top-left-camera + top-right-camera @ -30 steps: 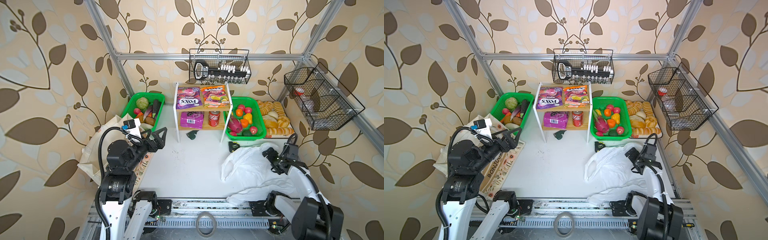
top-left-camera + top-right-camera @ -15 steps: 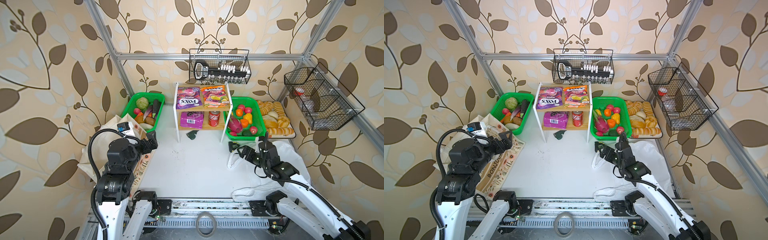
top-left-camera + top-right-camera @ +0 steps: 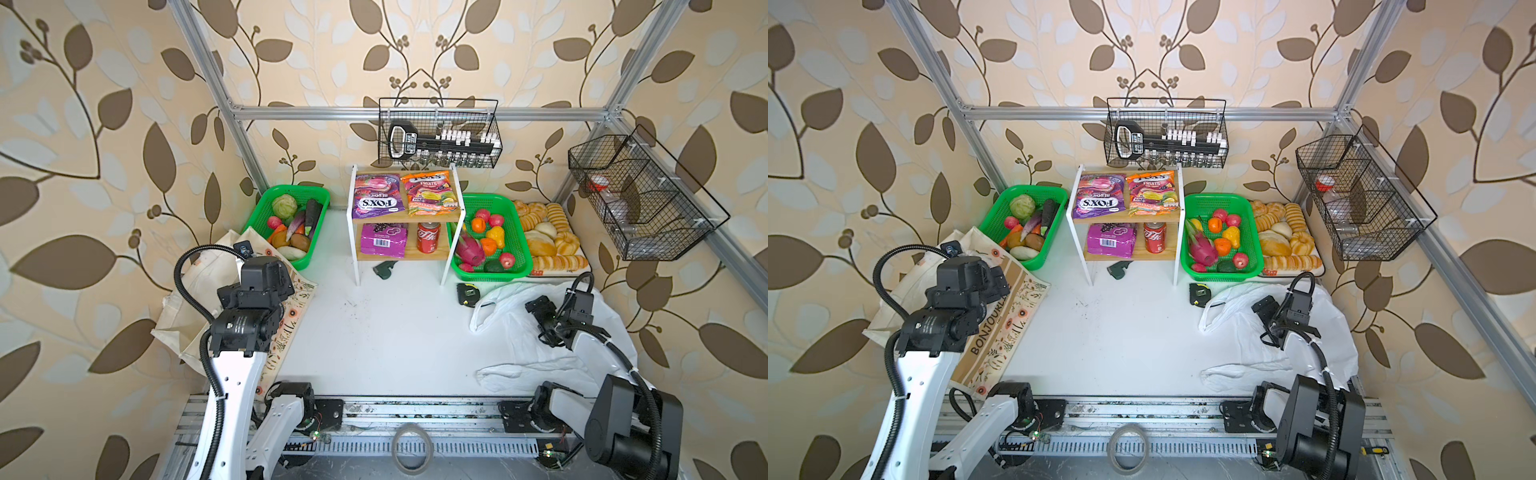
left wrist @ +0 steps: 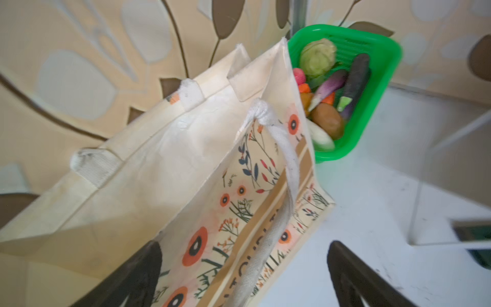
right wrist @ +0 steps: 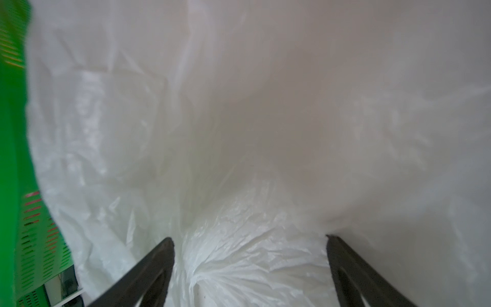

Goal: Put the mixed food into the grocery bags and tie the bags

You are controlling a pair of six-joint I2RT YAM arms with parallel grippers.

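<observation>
**Left to right.** My left end effector (image 4: 245, 244), jaws wide apart, hangs over the canvas tote (image 4: 148, 164), whose white handle (image 4: 279, 170) runs between its fingers (image 4: 138, 271). My right end effector (image 5: 250, 238), jaws likewise apart, straddles crumpled film of the plastic bag (image 5: 239, 119). The soda can (image 3: 428, 237) and sweets packets (image 3: 378, 201) stand well beyond both, on the shelf (image 3: 411, 255).

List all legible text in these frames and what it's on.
"FOX'S" and "BERRIES", upside down: upper purple packet.
"FRUITS": orange packet beside it.
"BONJOUR", the rest hidden by the arm: canvas tote.
Too small or blurred to read: red can, lower purple packet, black tool's label.
</observation>
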